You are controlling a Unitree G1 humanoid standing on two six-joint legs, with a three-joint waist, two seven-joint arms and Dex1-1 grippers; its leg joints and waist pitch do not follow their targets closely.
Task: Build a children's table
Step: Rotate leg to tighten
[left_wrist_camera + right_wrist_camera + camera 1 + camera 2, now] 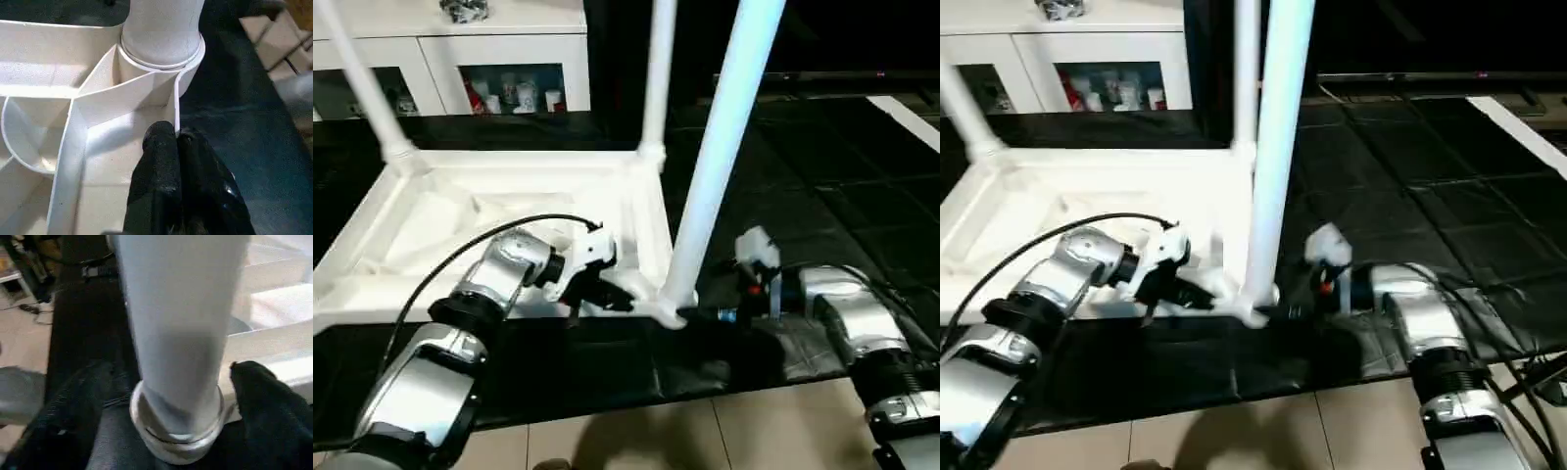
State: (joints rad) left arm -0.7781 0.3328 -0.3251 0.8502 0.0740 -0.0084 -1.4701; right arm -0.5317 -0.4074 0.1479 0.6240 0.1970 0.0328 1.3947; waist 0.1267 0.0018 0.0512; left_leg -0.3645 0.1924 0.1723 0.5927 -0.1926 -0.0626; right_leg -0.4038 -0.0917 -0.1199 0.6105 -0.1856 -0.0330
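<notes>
We find the children's table [499, 211] lying upside down on a black-covered work table [822, 196], its ribbed underside facing up. Three legs stand upright in corner sockets: one at the near right corner [724, 137], one at the far right corner [658, 78], and one at the far left corner [367, 88], which leans in the head view.

The left gripper [177, 139] sits over the outer edge of the tabletop frame, just beside the near right corner socket. Its two black fingers [161, 166] are pressed together, and their tips touch the thin edge of the frame's side wall; we cannot tell whether the wall is pinched between them.

The right gripper [176, 382] is outside the frame, at the base of the near right leg. Its fingers [264, 401] are spread wide, one on each side of the leg where it enters the socket collar [176, 443]. Neither finger visibly touches the leg.

Behind the table stands a white cabinet [460, 49] with glass doors and small items inside. Pale floor tiles [705, 431] show in front of the work table.
</notes>
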